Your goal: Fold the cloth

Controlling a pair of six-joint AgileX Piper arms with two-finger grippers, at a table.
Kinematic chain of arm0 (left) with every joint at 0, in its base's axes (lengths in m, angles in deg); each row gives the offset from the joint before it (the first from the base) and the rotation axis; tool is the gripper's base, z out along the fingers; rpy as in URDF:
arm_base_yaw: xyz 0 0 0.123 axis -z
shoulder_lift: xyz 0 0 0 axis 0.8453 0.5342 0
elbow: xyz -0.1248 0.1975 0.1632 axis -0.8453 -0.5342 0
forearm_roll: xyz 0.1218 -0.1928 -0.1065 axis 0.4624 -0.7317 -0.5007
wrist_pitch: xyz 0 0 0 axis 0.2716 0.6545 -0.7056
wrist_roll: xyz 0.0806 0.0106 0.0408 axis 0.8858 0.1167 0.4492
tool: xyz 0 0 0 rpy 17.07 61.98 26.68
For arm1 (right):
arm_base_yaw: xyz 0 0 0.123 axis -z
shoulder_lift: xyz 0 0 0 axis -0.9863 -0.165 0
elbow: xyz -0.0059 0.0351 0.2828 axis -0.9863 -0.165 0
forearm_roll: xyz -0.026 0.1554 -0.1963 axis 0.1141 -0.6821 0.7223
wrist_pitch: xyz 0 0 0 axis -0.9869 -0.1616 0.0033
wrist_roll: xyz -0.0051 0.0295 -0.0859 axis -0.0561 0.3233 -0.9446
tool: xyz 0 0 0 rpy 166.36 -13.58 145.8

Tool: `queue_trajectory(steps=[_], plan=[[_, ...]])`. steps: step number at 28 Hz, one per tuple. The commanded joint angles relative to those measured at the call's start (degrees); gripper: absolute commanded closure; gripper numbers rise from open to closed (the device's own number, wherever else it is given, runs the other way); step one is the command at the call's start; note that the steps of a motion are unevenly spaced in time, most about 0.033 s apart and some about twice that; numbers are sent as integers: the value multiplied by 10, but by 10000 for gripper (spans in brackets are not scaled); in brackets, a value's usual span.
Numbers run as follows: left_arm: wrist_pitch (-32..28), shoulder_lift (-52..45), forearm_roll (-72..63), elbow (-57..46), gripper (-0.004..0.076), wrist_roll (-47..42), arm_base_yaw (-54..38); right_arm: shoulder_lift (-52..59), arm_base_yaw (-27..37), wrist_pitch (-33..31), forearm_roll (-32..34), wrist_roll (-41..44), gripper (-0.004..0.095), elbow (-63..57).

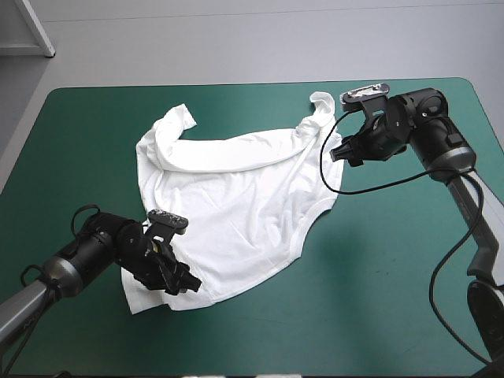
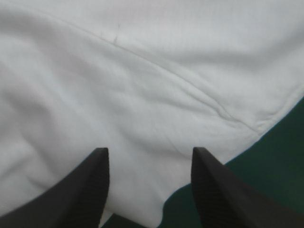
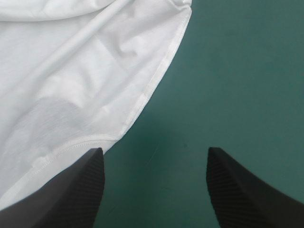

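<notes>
The left gripper's fingers (image 2: 90,190) stand well apart, and so do the right gripper's fingers (image 3: 80,190); neither pair clamps anything.

The T-shirt (image 1: 236,197) lies spread on the teal-green cover (image 1: 378,260), around the middle of the table and a little toward its left. Its far part is rumpled, with a rolled band running across it, and a twisted end of cloth sticks out at the far right corner. The near hem runs slantwise from the near left corner up to the right side.

The left gripper (image 1: 185,285) sits at the shirt's near left corner. From its wrist, the T-shirt (image 2: 142,71) fills the space between the fingers and ahead of them. A hemmed edge crosses just beside one finger, with the cover (image 2: 275,156) bare beyond it.

The right gripper (image 1: 340,152) is at the shirt's right edge, just beside the twisted end. In its wrist view, the T-shirt (image 3: 71,71) ends in a stitched hem that runs down to one finger, while the gap between the fingers and the other finger stand over bare cover (image 3: 237,71).

Open cover lies wide to the right of the shirt and along the near edge, with narrower strips at the far and left edges.
</notes>
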Motion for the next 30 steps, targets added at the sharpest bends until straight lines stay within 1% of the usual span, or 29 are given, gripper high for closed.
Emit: queue_trajectory(steps=[1, 9, 11, 14, 16, 17, 18, 19, 21, 23, 24, 26, 27, 30], plan=[[-20, -6, -7, -15, 339, -10, 5, 24, 2, 17, 3, -6, 324, 14], [-59, -5, -13, -82, 339, -10, 5, 21, 2, 17, 3, -6, 327, 15], [-63, -5, -13, -92, 360, -10, 5, 17, 2, 23, 4, -6, 328, 15], [-66, -5, -13, -103, 471, -10, 5, 10, 2, 30, 7, -6, 328, 15], [-75, -5, -15, -110, 570, -10, 5, 1, 2, 37, 7, -6, 332, 15], [-83, -5, -19, -113, 636, -10, 5, -3, 2, 38, 7, -6, 332, 15], [-87, -5, -25, -118, 677, -10, 5, -6, 2, 38, 7, -6, 332, 15], [-93, -5, -34, -121, 705, -5, 5, -9, 2, 38, 7, -6, 332, 15], [-109, -5, -43, -128, 703, -4, 5, -13, 2, 38, 7, -6, 332, 15], [-113, -6, -40, -125, 703, -4, 5, -15, 2, 40, 7, -6, 332, 15], [-111, -8, -34, -119, 703, -7, 5, -16, 2, 41, 7, -6, 332, 15], [-70, -22, -16, -75, 703, -7, 5, -21, 2, 42, 9, -6, 332, 15], [-26, -37, -1, -30, 705, -9, 5, -25, 2, 44, 5, -6, 332, 15], [19, -60, 20, 36, 705, -11, 5, -30, 2, 49, 5, -6, 332, 14]])
